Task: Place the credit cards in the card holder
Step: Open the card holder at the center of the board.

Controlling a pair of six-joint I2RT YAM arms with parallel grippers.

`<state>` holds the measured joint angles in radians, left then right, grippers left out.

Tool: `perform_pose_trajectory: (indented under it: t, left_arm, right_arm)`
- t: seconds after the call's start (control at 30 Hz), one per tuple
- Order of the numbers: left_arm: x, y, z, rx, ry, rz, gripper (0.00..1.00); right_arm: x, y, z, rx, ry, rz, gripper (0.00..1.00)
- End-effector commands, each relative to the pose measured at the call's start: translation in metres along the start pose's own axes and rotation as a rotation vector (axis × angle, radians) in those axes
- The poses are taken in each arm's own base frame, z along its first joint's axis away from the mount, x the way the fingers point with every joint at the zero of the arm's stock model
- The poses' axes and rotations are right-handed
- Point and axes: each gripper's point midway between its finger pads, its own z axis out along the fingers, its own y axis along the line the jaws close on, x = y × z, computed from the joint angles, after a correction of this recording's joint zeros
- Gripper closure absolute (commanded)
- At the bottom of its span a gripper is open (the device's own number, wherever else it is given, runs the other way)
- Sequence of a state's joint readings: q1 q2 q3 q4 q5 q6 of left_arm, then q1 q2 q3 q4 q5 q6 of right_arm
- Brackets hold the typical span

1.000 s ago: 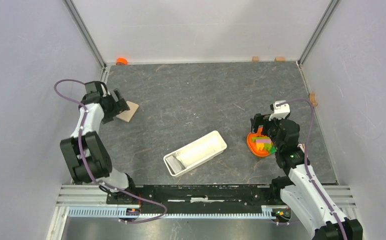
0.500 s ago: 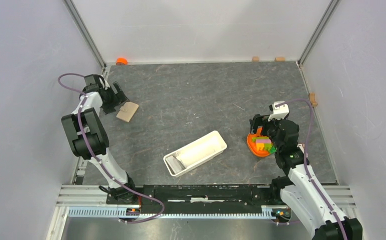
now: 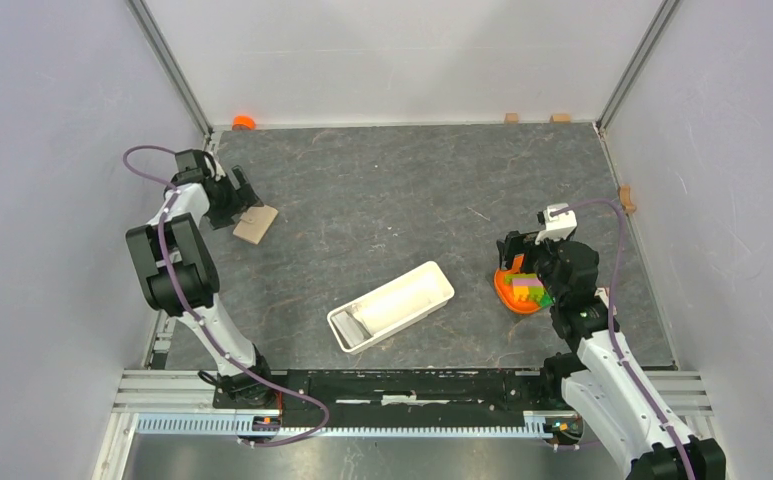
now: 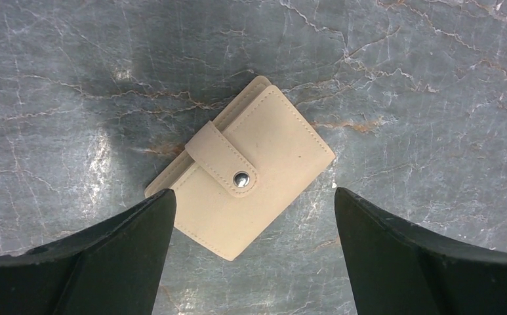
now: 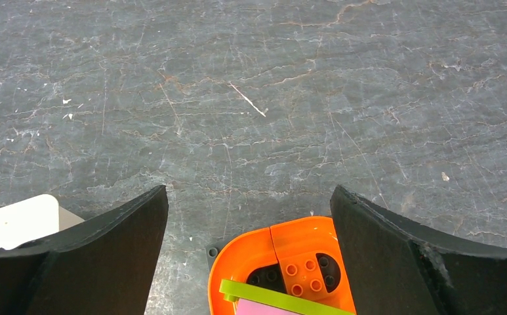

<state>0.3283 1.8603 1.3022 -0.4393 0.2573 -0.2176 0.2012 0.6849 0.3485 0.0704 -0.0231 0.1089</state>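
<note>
The left gripper (image 4: 252,197) hangs over a beige wallet (image 4: 241,172) at the far left of the counter (image 3: 392,190). Its fingers are spread wide, one on each side of the wallet, and they hold nothing. The wallet lies flat with its snap done up. It looks as if the arm is lined up this way so it can pinch the wallet.

The right gripper (image 5: 248,191) is spread wide too and holds nothing. It waits above the orange bowl (image 5: 250,262) of blocks on the right.

A long white tray sits slanted in the middle, near the arms. Something pale lies in its near left end, too small to tell. No credit cards show; maybe they are inside the wallet.
</note>
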Motion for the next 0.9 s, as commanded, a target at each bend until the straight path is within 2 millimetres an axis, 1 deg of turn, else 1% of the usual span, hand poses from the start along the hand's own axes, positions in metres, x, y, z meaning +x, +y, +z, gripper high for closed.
perform_pose_trajectory:
  t: [0.0,0.13,0.27,0.37,0.43,0.53,0.63,0.7,0.8,0.87]
  left_arm:
    - [0.002,0.003,0.007,-0.033,-0.003,0.055,0.04]
    - [0.009,0.009,0.016,-0.053,0.030,0.040,0.03]
    - [0.017,0.007,0.025,-0.060,0.066,0.051,0.02]
    - [0.022,0.003,0.029,-0.059,0.084,0.062,0.02]
    - [0.028,-0.007,0.032,-0.047,0.097,0.079,0.02]
    - [0.039,-0.029,0.035,-0.034,0.130,0.131,0.01]
    - [0.052,-0.054,0.034,-0.013,0.161,0.188,0.00]
    - [0.057,-0.064,0.032,-0.021,0.175,0.223,0.00]
    - [0.055,-0.066,0.027,-0.045,0.165,0.221,0.00]
    - [0.046,-0.062,0.021,-0.083,0.133,0.224,0.00]
  right_arm:
    - [-0.011,0.005,0.000,-0.022,-0.045,0.006,0.02]
    - [-0.012,0.005,0.000,-0.023,-0.047,0.003,0.02]
    - [-0.010,0.005,0.001,-0.027,-0.042,0.003,0.02]
    - [-0.010,0.006,0.001,-0.032,-0.039,0.003,0.02]
    - [-0.010,0.006,0.001,-0.032,-0.041,0.003,0.02]
    - [-0.010,0.006,0.001,-0.031,-0.041,0.004,0.02]
    - [-0.010,0.006,0.001,-0.032,-0.041,0.003,0.02]
    - [-0.010,0.006,0.001,-0.032,-0.041,0.003,0.02]
    - [-0.007,0.007,0.002,-0.034,-0.035,0.005,0.02]
    - [-0.006,0.007,0.003,-0.036,-0.031,0.005,0.02]
